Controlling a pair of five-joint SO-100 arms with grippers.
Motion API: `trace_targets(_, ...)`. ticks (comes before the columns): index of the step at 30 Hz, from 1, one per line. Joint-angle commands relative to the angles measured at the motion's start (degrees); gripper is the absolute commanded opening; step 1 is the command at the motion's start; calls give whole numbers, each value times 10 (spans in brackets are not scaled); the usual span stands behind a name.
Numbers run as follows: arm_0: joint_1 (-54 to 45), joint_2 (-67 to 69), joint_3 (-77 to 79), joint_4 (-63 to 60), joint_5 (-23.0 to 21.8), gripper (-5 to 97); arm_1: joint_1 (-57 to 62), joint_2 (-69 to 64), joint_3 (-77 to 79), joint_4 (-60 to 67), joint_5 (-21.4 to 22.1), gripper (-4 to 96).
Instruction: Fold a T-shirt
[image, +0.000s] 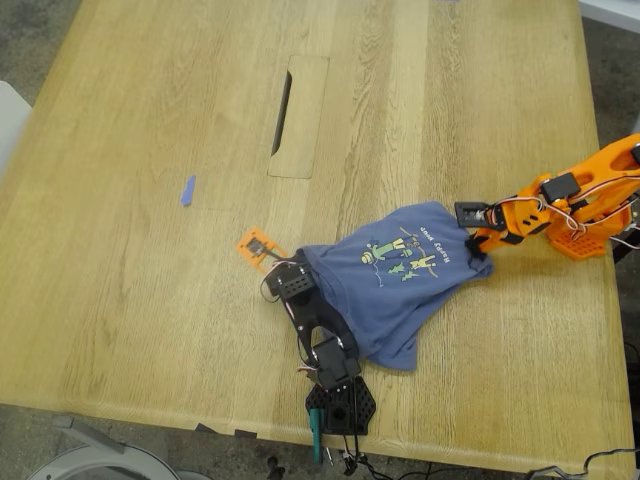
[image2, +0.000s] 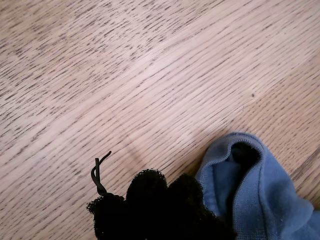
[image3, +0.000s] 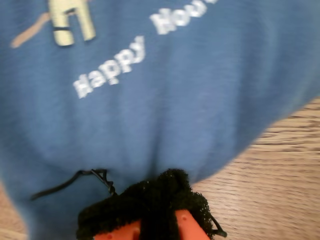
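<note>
Wooden table (image: 150, 300), light oak grain, carrying every item; a long cable slot (image: 283, 112) lying toward 12 o'clock of the exterior view, a small blue tape scrap (image: 187, 190) toward 9 o'clock of the shirt, well apart from it.

Item: T-shirt (image: 400, 285), slate-blue, lying bunched near the table's lower middle in the exterior view, long axis running from about 7 o'clock to 1 o'clock. Chest print facing up: green-and-yellow cartoon figures (image: 400, 258) with pale lettering beside them. Second wrist view is showing that lettering as "Happy Hou…", the rest running out of frame and blurred.

Item: my first gripper (image: 285, 268), on the black arm (image: 325, 350) reaching in from 6 o'clock, sitting at the shirt's 9 o'clock edge with an orange jaw lying on the wood beside it. First wrist view is showing a rolled hem opening just beside the black padded tip; whether it is pinching cloth, cannot tell.

Item: my second gripper (image: 478, 240), on the orange arm (image: 570, 210) reaching in from 3 o'clock, jaws pressing together on the shirt's 2 o'clock edge
</note>
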Motion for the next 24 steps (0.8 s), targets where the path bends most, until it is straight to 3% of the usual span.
trace_targets(1,-40,71,-8,13,9,0,31,31,1,17,-4,11)
trace_targets(9,-138,152,11,40,26,0,165,103,-22,153,-12,10)
trace_targets(16,-246,271,81,62,73,-1,337,223,-12,303,-28,7)
trace_targets(24,-352,409,160,98,91,-1,577,293,-18,341,-32,7)
